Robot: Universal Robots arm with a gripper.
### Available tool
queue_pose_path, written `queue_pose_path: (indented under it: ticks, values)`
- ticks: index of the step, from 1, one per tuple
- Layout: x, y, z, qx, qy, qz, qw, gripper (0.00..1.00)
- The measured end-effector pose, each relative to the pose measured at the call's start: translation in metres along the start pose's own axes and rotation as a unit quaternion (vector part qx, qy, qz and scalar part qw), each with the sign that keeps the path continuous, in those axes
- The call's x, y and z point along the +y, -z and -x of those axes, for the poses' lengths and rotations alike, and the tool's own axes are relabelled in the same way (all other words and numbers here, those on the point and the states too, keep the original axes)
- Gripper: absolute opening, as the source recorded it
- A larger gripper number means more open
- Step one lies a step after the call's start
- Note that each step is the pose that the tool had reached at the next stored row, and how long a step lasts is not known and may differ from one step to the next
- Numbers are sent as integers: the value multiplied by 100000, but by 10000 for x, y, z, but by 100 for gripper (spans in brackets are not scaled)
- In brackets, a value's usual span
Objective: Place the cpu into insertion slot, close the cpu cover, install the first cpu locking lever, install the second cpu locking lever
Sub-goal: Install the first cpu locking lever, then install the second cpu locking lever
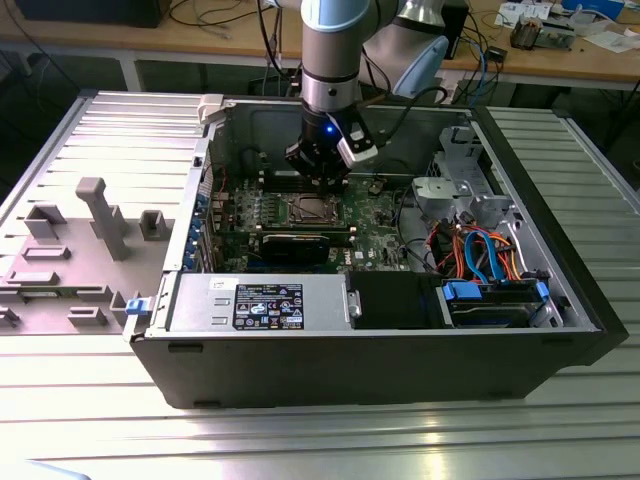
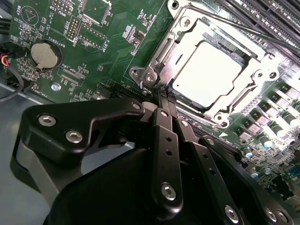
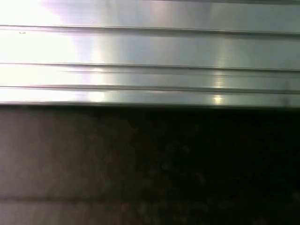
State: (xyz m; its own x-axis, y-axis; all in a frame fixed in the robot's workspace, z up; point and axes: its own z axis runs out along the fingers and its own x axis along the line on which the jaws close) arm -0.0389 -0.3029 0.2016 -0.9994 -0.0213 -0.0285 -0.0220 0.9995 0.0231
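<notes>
The cpu (image 2: 211,70), a pale silver square, lies in the insertion slot (image 1: 305,208) on the green motherboard. The cpu cover (image 2: 161,51) lies flat around it as a silver frame. A thin locking lever (image 2: 234,26) runs along one side of the socket. My gripper (image 2: 165,97) has its black fingers (image 2: 164,140) pressed together, shut, with the tips at a corner of the socket frame. Whether a lever end sits between the tips cannot be made out. In the exterior view the gripper (image 1: 318,180) hangs inside the open computer case, just behind the socket.
A black graphics card (image 1: 295,243) lies in front of the socket, then the power supply (image 1: 265,303). Orange and blue cables (image 1: 480,255) and a drive cage (image 1: 490,300) fill the exterior view's right. Memory slots (image 2: 262,14) flank the socket. Grey fixtures (image 1: 100,215) stand outside the case.
</notes>
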Motion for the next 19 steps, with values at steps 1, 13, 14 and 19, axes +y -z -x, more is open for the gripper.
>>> queue_pose_path:
  ticks: [1, 13, 14, 19]
  values:
    - [1, -1, 0, -7, -1, 142, 100000, 11]
    - [-36, 60, 2, -35, -40, 1121, 99994, 11]
    - [-37, 60, 2, -34, -44, 1121, 99994, 11]
    - [-50, 60, 2, -33, -37, 1117, 99994, 11]
